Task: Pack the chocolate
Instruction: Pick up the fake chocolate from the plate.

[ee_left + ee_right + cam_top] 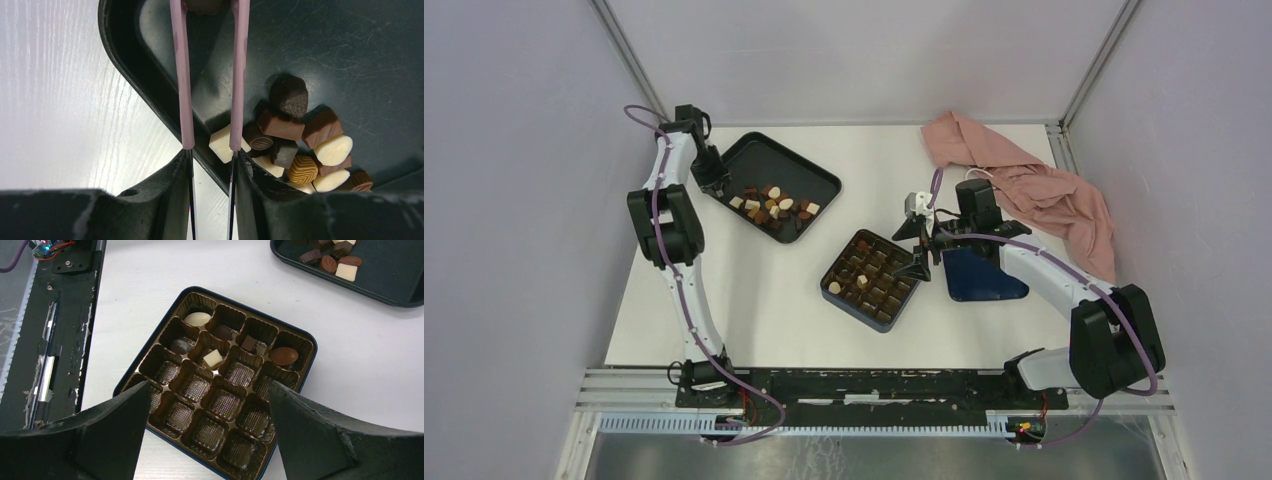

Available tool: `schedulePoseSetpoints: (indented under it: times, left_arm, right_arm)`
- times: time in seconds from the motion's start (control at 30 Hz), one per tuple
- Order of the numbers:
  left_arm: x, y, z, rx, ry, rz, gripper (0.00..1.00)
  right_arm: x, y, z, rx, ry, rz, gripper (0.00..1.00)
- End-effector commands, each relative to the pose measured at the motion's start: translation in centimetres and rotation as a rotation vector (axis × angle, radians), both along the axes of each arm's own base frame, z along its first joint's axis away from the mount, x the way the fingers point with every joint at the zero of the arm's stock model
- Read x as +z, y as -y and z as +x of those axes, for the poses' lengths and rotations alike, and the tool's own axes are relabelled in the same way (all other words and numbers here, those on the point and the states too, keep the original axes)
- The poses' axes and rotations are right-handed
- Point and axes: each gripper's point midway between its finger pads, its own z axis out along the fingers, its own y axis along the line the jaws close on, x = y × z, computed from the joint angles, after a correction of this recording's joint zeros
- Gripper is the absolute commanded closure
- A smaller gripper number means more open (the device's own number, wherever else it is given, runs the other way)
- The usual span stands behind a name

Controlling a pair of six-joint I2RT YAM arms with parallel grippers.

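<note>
left gripper [712,176], over the tray [819,178] left of the box [227,402], seems to pinch a dark chocolate [205,5] for carrying, while right gripper [209,390] waits spread above the box.

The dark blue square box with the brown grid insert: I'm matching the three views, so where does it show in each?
Top external: the dark blue square box lies mid-table, near the picture's centre.
Left wrist: not in it.
Right wrist: it fills the middle.
Shared landmark: the black rectangular tray, in all three views.
</note>
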Motion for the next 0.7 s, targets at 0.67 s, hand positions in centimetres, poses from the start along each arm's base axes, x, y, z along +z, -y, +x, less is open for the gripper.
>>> schedulePoseSetpoints:
  times: [0.67]
  left_arm:
    - [4.9, 0.4, 1.0, -0.078, 0.153, 0.003, 0.92]
  right_arm:
    - [1.6, -0.3, 1.0, 0.019, 0.087, 0.006, 0.08]
